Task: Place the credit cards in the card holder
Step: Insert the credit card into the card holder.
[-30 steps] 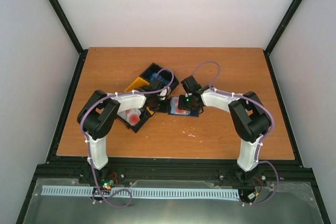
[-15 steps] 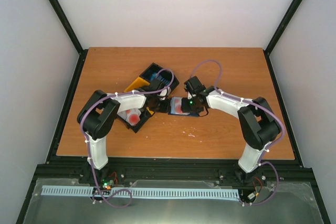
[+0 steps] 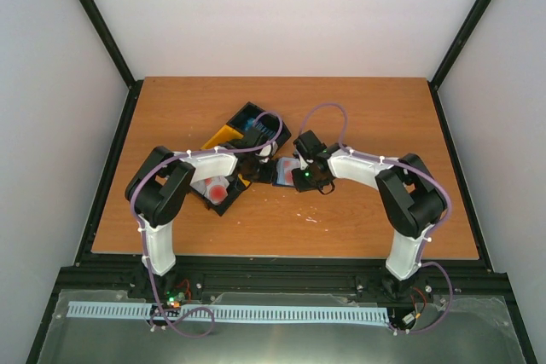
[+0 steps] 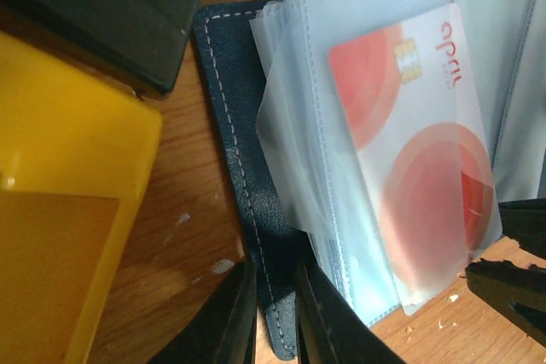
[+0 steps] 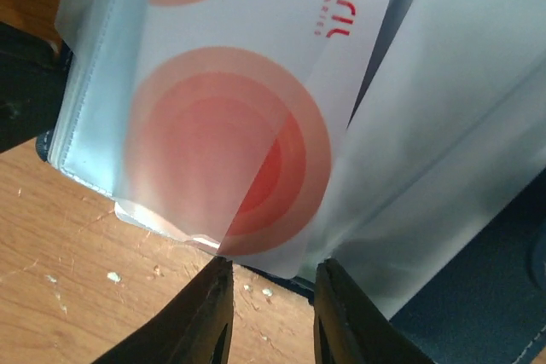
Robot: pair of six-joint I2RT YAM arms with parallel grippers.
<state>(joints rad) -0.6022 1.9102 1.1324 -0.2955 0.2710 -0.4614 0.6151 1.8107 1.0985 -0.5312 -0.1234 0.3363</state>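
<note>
The dark navy card holder (image 4: 229, 125) lies open on the table, its clear sleeves (image 4: 290, 108) fanned out. My left gripper (image 4: 275, 296) is shut on the holder's cover edge, near its lower corner. A white credit card with red circles (image 4: 418, 151) sits partly inside a sleeve, one corner (image 5: 281, 249) sticking out. My right gripper (image 5: 269, 283) stands open, its fingertips (image 5: 213, 296) either side of that corner and just short of it. From above, both grippers meet over the holder (image 3: 286, 168). Another white and red card (image 3: 216, 188) lies in the tray.
A black and yellow tray (image 3: 223, 136) stands left of and behind the holder, close to my left gripper; its yellow wall (image 4: 77, 176) and black wall (image 4: 111, 14) fill the left of the left wrist view. Blue cards (image 3: 260, 130) stand in its far compartment.
My right gripper has slid left over the holder toward the card and its jaws have narrowed. The left gripper has kept its hold and place.
</note>
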